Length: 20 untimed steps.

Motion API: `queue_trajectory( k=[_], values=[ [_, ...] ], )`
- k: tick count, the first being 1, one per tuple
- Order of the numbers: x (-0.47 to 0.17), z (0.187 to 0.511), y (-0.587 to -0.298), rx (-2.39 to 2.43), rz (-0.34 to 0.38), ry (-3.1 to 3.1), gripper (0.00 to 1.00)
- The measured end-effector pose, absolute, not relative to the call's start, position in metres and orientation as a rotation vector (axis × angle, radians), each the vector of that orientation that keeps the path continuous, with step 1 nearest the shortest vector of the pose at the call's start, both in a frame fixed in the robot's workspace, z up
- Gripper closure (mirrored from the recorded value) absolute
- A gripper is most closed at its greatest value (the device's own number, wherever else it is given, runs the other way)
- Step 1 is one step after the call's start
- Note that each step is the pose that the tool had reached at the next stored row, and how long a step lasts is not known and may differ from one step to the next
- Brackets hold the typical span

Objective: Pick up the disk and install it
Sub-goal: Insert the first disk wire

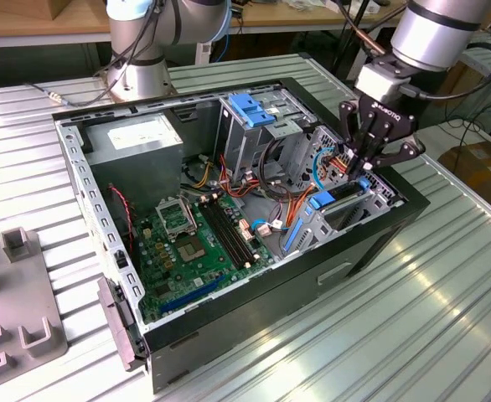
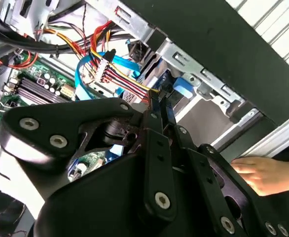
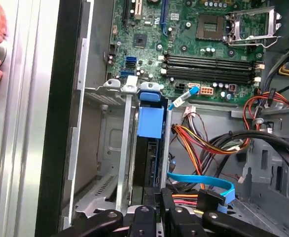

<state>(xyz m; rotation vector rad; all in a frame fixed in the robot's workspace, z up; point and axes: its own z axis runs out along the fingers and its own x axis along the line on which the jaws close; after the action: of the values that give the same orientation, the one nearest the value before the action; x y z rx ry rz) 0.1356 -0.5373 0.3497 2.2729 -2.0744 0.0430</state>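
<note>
we see the gripper (image 1: 364, 167) lowered into the front corner of the open computer case (image 1: 371, 243), at the exterior view's right, with its fingers drawn close together over the lower drive bay (image 1: 346, 205). in the first wrist view the disk (image 3: 148, 148) stands on edge in that bay (image 3: 110, 143), its bright-blue rail tab (image 3: 150, 121) upward and its dark body running down toward the gripper (image 3: 162, 210). the two fingertips (image 3: 166, 197) appear pinched on the disk's near edge, so we judge the gripper closed on the disk, though the contact itself lies at the frame's border and we cannot be sure.

we read this as the install step, well advanced: the disk is already inside its slot rather than lying loose, and what remains looks like seating it fully. in our judgement that calls for a straight push along the bay's rails, kept clear of the red, yellow and orange power leads (image 3: 203, 143) and the blue data cable (image 3: 203, 180) that crowd just beside the fingers.

much stays hidden. the gripper's black body (image 2: 149, 182) blocks the disk's lower half in the second wrist view, where we make out only a blue sliver (image 2: 181, 89) by the bay's metal frame. we cannot tell how deep the disk sits, nor whether its rails have latched. a person's hand (image 2: 268, 173) rests outside the case wall, partly cut off.
</note>
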Motion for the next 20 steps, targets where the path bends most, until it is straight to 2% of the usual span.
queue_trajectory(
  k=[20],
  values=[
    [0.1259,0.3488,-0.5420,2.221,0.053,-2.139,0.83]
  ],
)
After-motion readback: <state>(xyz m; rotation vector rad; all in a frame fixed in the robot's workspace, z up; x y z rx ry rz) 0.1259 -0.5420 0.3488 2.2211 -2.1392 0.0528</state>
